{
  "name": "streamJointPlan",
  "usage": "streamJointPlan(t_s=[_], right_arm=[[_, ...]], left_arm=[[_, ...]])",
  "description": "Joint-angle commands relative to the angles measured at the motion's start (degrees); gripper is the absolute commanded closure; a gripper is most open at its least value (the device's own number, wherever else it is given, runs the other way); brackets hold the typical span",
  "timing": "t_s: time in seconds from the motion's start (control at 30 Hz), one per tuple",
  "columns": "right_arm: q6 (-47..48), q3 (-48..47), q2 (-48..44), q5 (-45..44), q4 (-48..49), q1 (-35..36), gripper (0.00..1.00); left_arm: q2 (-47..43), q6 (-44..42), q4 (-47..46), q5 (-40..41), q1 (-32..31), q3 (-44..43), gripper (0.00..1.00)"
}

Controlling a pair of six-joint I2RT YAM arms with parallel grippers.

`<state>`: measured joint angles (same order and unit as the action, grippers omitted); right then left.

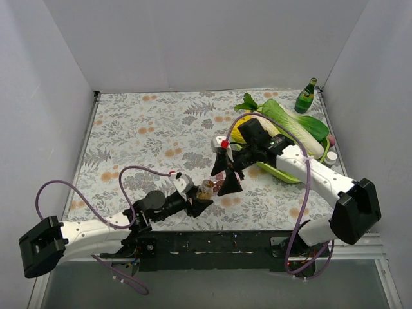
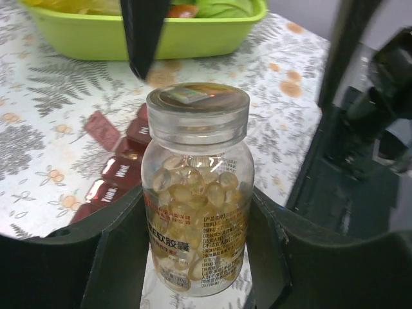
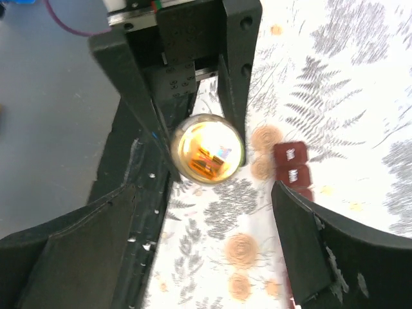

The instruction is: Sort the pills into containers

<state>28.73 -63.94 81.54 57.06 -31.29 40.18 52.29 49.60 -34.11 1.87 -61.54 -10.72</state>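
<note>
The lid-opening step is judged to be in hand. The clear, round-shouldered jar (image 2: pixel 197 138) is clenched upright in the left pincer (image 2: pixel 193 257), the glossy amber pills (image 2: pixel 193 199) packed inside under a shiny see-through lid (image 2: pixel 197 96). The right pincer (image 3: pixel 205 215) is held released, spread wide above that lid. The dark-red cubed containers (image 2: pixel 119 170) are set on the floral counter (image 2: pixel 45 122) at two o'clock of the jar. Next, the lid must be straddled squarely, gripped and twisted.
</note>
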Motion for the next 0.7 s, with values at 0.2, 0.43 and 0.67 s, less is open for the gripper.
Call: streamJointPlan(t_s=[0.2,0.43,0.67], right_arm=[[40.1,-8.2,-3.8,12.6,-24.6,0.6,0.08],[37.0,-9.5,0.5,9.5,-23.9,6.0,0.17],[32.8,-8.4,1.5,2.8,-20.8,9.7,0.39]], left_arm=[[-9.5,-0.1,5.5,-16.0,0.2,0.8,1.0],[-5.7,0.2,2.6,-18.3,0.2,-0.5,1.0],[-4.7,0.1,1.3,-18.4,0.3,-1.1,1.0]])
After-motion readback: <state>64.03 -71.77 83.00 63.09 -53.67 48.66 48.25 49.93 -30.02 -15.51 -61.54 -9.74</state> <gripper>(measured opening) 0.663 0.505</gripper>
